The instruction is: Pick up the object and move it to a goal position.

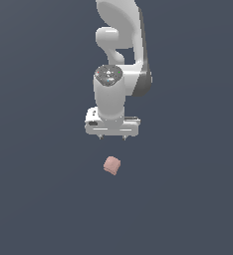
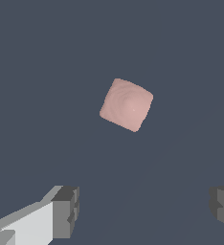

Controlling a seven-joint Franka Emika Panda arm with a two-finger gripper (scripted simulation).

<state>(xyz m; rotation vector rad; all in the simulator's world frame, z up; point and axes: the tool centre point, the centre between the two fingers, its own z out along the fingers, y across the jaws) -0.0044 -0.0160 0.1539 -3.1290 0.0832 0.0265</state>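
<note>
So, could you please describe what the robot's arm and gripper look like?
The arm is glossy white with rounded, bulbous links and a dark grey joint band. Its wrist carries a round speckled grey cap. The gripper has a flat white body; in the wrist view its fingers end in blocky grey pads.

Robot arms: one, white (image 1: 119, 64)
Grippers: one (image 1: 112, 138)
Gripper fingers: two, grey-tipped (image 2: 66, 210)
Pink lumps: one (image 1: 111, 165)
Other loose things: none in view

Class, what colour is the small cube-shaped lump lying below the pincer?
The small rounded cube-shaped lump is plain salmon-pink; the wrist view shows it best.
</note>
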